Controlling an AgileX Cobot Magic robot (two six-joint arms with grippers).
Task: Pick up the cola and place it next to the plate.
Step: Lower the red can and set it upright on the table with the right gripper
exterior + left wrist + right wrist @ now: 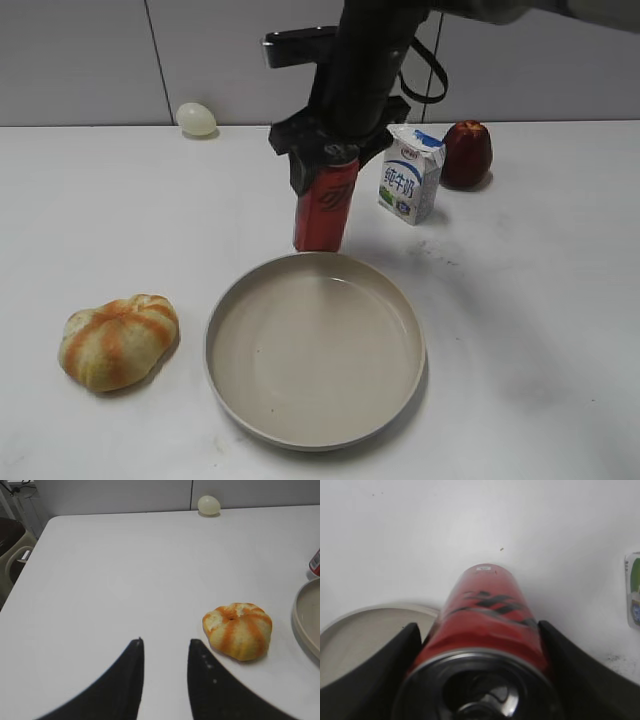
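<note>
The cola (325,215) is a tall red can that stands upright just behind the far rim of the beige plate (315,350). My right gripper (322,165) is shut on the cola near its top. In the right wrist view the two black fingers (477,630) press on both sides of the cola (490,610), its silver top fills the foreground, and the plate (365,625) lies at lower left. I cannot tell whether the can's base touches the table. My left gripper (165,641) is open and empty over the table; it is out of the exterior view.
A milk carton (410,180) and a dark red apple (467,153) stand right of the cola. A pale egg (196,118) lies at the back left. An orange-striped bun (118,340) lies left of the plate, well away from the left gripper.
</note>
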